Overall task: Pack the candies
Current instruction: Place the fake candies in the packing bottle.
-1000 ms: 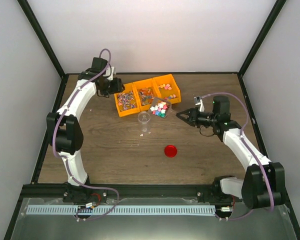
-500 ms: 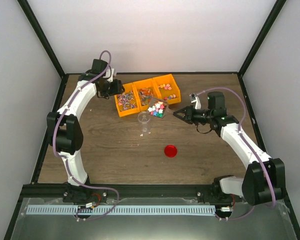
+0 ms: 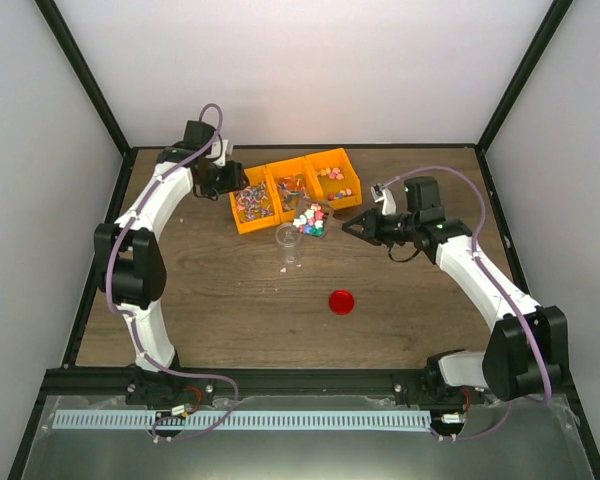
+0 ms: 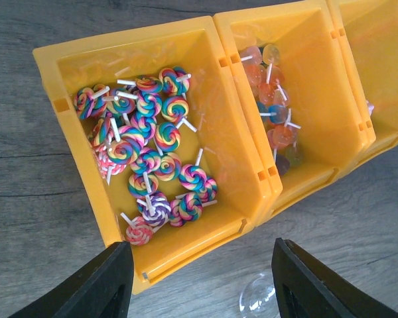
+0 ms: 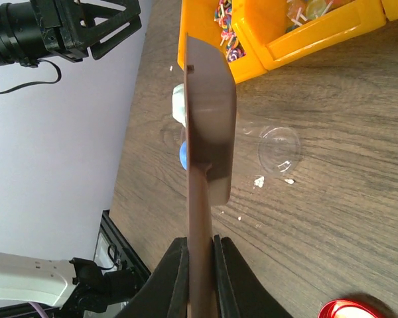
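Scoop (image 5: 209,119) of candies (image 3: 312,218) is pinched by right gripper (image 5: 200,255) beside clear jar (image 3: 288,240); left gripper (image 4: 199,265) is held spread over far-edge lollipop bin (image 4: 76,136).

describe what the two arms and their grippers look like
The two arms match. The left arm and the right arm have white, rounded link shells joined by bulky black joint housings, and a thin purple cable loops along each. The left gripper has black, wedge-shaped fingers. The right gripper has black, tapered ones. No markings are readable.
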### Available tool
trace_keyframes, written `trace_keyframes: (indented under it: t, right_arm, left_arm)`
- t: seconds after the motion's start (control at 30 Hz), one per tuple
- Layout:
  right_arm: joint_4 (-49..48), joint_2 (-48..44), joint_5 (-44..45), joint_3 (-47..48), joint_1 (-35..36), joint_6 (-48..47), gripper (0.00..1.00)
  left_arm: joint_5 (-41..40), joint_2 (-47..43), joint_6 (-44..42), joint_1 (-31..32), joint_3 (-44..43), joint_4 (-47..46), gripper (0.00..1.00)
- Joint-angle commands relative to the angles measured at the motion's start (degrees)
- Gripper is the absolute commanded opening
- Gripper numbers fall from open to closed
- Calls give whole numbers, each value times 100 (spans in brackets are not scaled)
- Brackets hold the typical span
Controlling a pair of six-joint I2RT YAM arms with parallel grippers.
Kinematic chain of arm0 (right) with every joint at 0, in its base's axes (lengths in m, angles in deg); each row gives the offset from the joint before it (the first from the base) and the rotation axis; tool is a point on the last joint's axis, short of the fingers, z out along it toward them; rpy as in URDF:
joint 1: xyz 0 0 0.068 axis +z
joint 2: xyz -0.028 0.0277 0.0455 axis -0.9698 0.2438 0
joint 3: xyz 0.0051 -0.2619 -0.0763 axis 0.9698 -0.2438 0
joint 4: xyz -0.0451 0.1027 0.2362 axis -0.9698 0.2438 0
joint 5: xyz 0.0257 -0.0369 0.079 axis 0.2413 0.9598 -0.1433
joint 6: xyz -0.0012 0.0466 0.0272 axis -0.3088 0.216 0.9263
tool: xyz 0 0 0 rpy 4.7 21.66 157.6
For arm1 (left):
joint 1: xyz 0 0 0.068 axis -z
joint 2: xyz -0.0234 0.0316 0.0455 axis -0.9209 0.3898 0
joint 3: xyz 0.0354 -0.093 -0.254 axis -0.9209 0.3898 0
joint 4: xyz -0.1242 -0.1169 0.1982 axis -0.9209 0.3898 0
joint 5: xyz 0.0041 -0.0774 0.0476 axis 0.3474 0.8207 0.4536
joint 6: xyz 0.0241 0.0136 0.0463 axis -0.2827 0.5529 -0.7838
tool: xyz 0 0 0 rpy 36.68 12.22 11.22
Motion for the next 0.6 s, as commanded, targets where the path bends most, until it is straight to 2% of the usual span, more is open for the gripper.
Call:
trace_keyframes:
  t: [0.0,0.57]
  right_arm:
    - [183,74,163,389,149,-212,1]
    - [372,155,345,613,277,-393,1]
  left_arm:
    - [74,-28,-57,-51,41,-105,59]
    - [121,-22,-62,-95,94,-125,60]
